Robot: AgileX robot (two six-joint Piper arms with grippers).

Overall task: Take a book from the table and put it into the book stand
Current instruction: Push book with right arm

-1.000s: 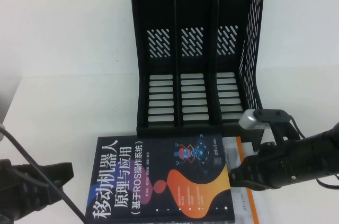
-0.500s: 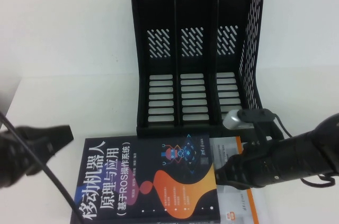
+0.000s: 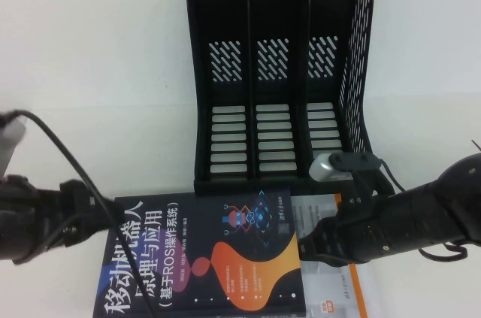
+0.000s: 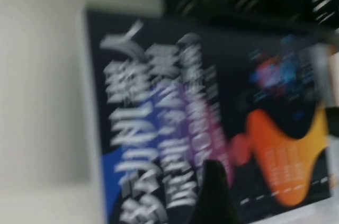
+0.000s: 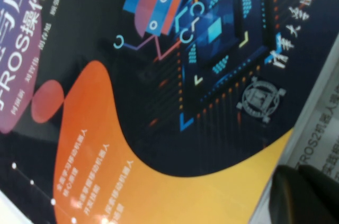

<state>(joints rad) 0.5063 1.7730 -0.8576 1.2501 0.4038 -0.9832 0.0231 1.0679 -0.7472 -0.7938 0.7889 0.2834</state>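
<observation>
Since the earlier frames the book (image 3: pixel 207 254) has been sliding toward the robot's left, uncovering more of the white book (image 3: pixel 338 258) beneath it, and the left gripper (image 3: pixel 113 216) has been coming in until it is now lying over the dark cover's left corner. The right gripper (image 3: pixel 312 243) has been following the book's right edge leftward.

The high view is showing both arms, the black book stand (image 3: pixel 278 77) with its three slots, and the white surface (image 3: pixel 98 70); I cannot tell from it whether either set of fingers is spread or pressed together. The left wrist view is giving only a blurred cover (image 4: pixel 212 128) and one dark fingertip (image 4: pixel 214 192) over it. The right wrist view is showing the cover's robot drawing and orange blob (image 5: pixel 159 102), with a dark fingertip (image 5: pixel 307 195) just past the book's edge.

There are two books, one stand, two grippers. The book is lying flat between the two grippers, in front of the stand.
</observation>
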